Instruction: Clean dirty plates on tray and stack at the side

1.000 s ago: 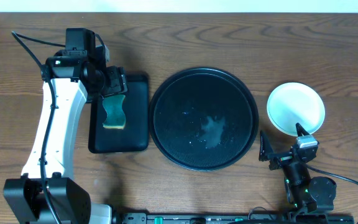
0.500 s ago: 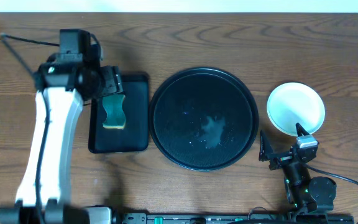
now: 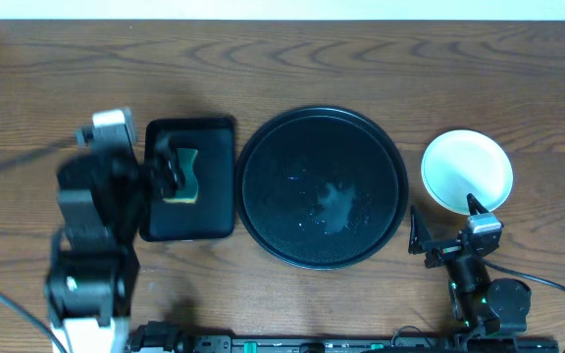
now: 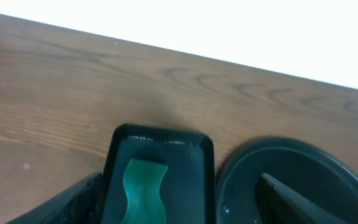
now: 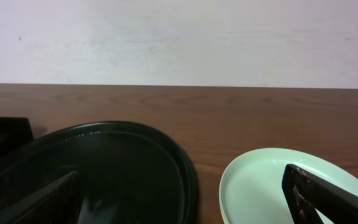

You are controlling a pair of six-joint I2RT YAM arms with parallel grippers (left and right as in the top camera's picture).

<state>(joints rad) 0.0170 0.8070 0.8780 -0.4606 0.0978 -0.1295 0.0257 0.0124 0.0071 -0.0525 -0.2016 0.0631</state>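
The round black tray (image 3: 322, 126) sits mid-table with no plates on it, only wet smears; it also shows in the left wrist view (image 4: 303, 168) and the right wrist view (image 5: 104, 155). A pale mint-white plate (image 3: 467, 169) lies on the table right of the tray, also in the right wrist view (image 5: 260, 186). I cannot tell whether other plates lie under it. No yellow plate shows. My left gripper (image 3: 162, 169) is open and empty, blurred, at the rectangular tray's left edge, also in its wrist view (image 4: 179, 208). My right gripper (image 3: 447, 227) is open and empty just in front of the plate, also in its wrist view (image 5: 179, 199).
A smaller rectangular black tray (image 3: 214, 196) stands left of the round tray and holds a green sponge (image 3: 181, 176), seen also in the left wrist view (image 4: 143, 190). The table's back edge meets a white wall. The right arm base sits at the front right.
My left arm has risen and shifted slightly left, still near the sponge, which stays on the rectangular tray. The right arm and the plate have not moved.
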